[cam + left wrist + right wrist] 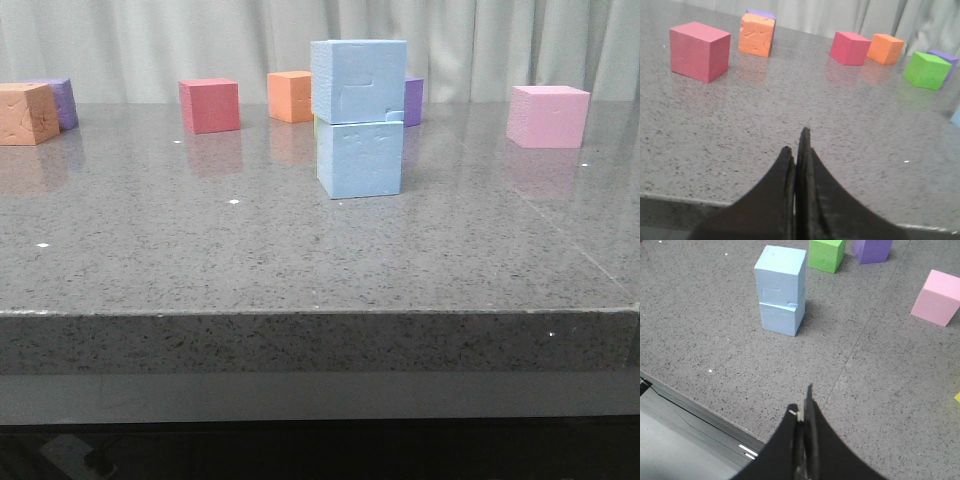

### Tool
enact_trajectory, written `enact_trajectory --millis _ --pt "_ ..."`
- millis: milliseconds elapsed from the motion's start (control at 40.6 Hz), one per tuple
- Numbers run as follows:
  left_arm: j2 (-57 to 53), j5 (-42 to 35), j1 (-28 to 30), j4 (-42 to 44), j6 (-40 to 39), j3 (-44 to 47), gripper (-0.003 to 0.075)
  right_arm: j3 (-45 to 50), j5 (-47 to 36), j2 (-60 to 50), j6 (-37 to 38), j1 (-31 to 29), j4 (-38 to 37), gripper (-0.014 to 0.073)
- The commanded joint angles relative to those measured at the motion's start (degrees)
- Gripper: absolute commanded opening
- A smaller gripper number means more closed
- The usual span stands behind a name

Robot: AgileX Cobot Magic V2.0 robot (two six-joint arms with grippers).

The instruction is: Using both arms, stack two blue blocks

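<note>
Two pale sky-blue blocks stand stacked near the middle of the grey table: the upper block (pixel 358 80) rests on the lower block (pixel 362 158), a little offset. The stack also shows in the right wrist view, upper (pixel 780 276) on lower (pixel 781 318). My left gripper (pixel 798 147) is shut and empty over the table near its front edge. My right gripper (pixel 803 405) is shut and empty, well back from the stack near the front edge. Neither gripper shows in the front view.
A pink cube (pixel 547 115) sits far right, a red cube (pixel 209 105) and an orange cube (pixel 290 96) at the back, an orange cube (pixel 26 113) and a purple cube (pixel 58 100) far left. A green cube (pixel 826 254) and a purple cube (pixel 872 250) stand behind the stack.
</note>
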Motion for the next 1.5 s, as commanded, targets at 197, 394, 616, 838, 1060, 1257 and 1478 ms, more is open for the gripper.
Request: enact_trajectory --millis 197,394,616,838,1060,1257,1478 --pt "-1.2 -18.6 -1.7 -1.6 10.2 4.8 -0.002 -1.2 -3.7 -0.2 -0.4 -0.2 1.1 -0.0067" --pt "-1.2 -19.1 -2.4 -1.6 10.2 6.0 -0.002 -1.2 -3.7 -0.2 -0.4 -0.2 1.1 -0.0067" --pt "-1.1 -19.6 -2.4 -1.6 10.2 6.0 -0.002 -1.2 -3.7 -0.2 -0.4 -0.2 1.1 -0.0067" --pt "-1.1 -20.7 -2.4 8.7 0.3 6.0 -0.002 -1.2 -3.7 -0.2 -0.4 -0.2 1.1 -0.0067" --pt "-1.1 -20.7 -2.4 10.7 -1.5 6.0 -0.002 -1.2 -3.7 -0.2 -0.4 -0.2 1.1 -0.0067" --pt "-1.1 -20.6 -2.4 10.7 -1.4 6.0 -0.002 -1.2 -3.7 -0.2 -0.4 -0.2 1.1 -0.0067" --pt "-1.1 -20.6 -2.4 10.4 -1.4 6.0 -0.002 -1.2 -3.7 -0.2 -0.4 -0.2 1.1 -0.0067"
